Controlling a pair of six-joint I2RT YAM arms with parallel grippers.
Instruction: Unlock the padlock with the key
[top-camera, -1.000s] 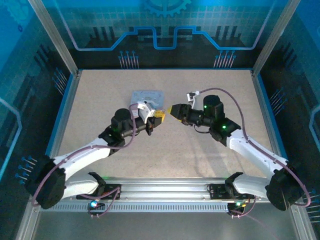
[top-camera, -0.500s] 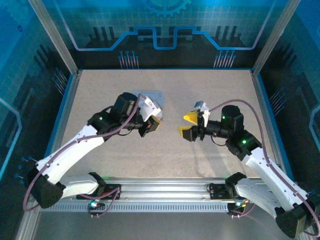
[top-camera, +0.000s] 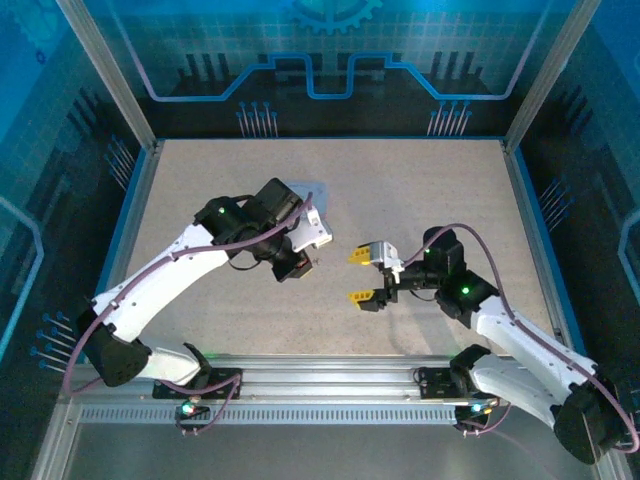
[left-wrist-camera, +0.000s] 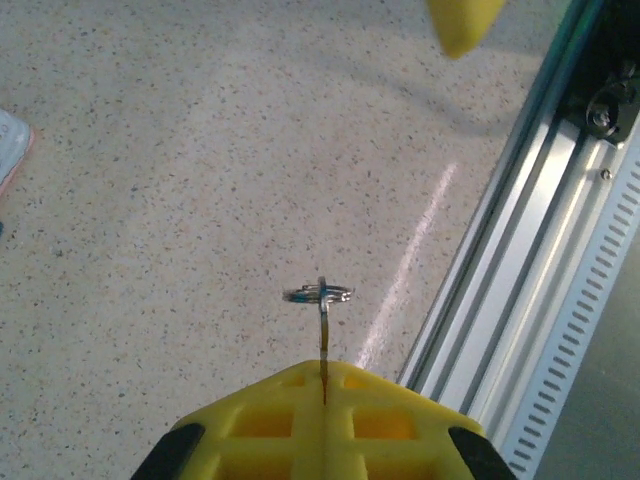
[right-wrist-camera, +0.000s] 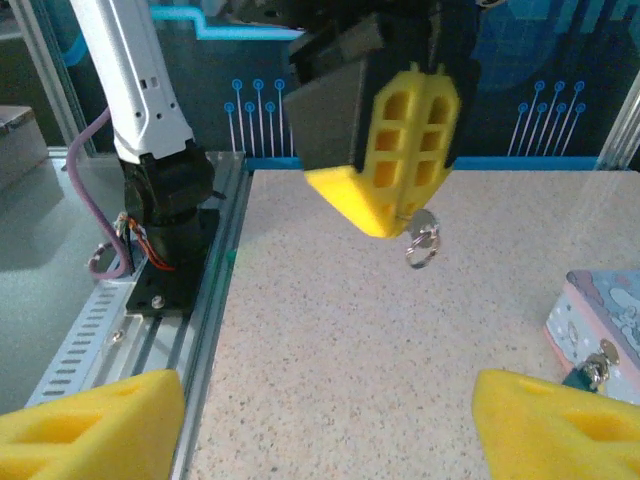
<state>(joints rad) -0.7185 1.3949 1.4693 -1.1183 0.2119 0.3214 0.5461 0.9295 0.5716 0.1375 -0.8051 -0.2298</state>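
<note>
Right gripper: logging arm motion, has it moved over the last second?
Yes. The right gripper drew back toward the near rail, jaws open.

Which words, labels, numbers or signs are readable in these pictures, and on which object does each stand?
None can be read.
the box: a cartoon print, too blurred for any words.
the back wall: drawn lines and a gear, no letters.
the key: no marking visible.

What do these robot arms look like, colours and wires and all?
The left arm and right arm have white shells, black joints, small green lights and a purple cable each. The left gripper and right gripper end in yellow, grid-hollowed fingers.
</note>
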